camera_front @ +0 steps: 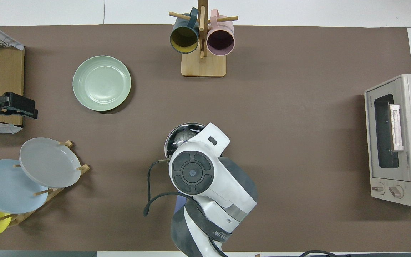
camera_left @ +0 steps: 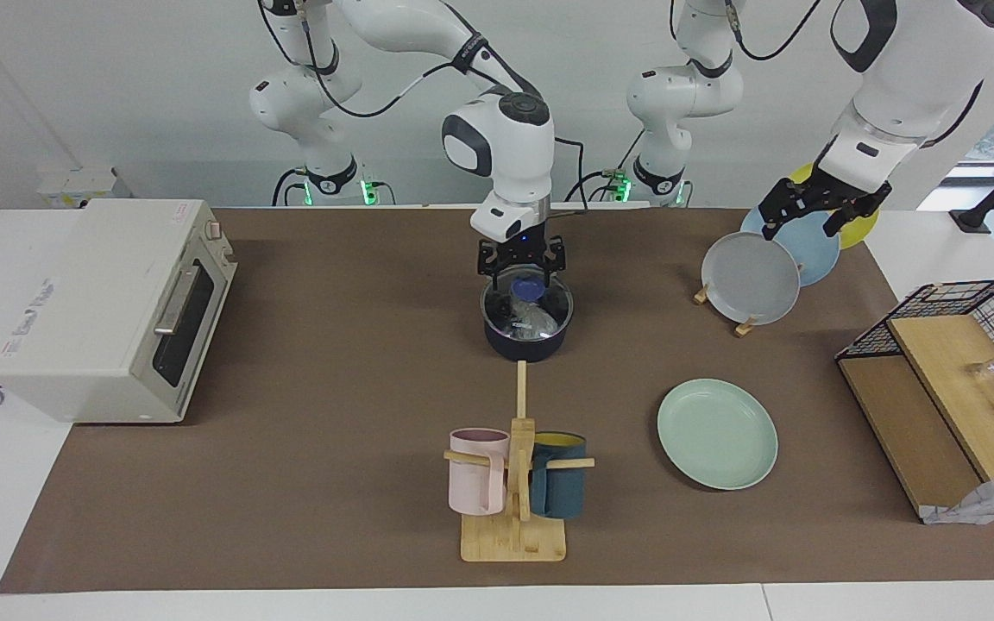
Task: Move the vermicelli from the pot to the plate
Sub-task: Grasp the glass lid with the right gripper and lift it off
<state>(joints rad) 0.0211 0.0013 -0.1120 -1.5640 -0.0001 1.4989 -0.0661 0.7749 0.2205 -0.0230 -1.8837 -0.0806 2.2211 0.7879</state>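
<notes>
The dark navy pot [camera_left: 525, 339] stands mid-table with a glass lid [camera_left: 549, 312] on it that has a blue knob [camera_left: 530, 289]. Pale vermicelli strands [camera_left: 538, 321] show dimly through the lid. My right gripper [camera_left: 523, 274] is down at the knob, just above the lid. In the overhead view the right arm covers most of the pot [camera_front: 176, 137]. The mint-green plate [camera_left: 717, 434] lies empty, farther from the robots than the pot and toward the left arm's end; it also shows in the overhead view [camera_front: 101, 82]. My left gripper [camera_left: 810, 226] hangs open and empty over the wire-and-wood shelf.
A wooden rack [camera_left: 747, 326] holds a grey plate [camera_left: 751, 278], a light blue plate [camera_left: 812, 246] and a yellow one. A mug tree [camera_left: 516, 483] with a pink and a teal mug stands farther out than the pot. A toaster oven [camera_left: 113, 306] stands at the right arm's end, and a wire-and-wood shelf [camera_left: 946, 379] at the left arm's.
</notes>
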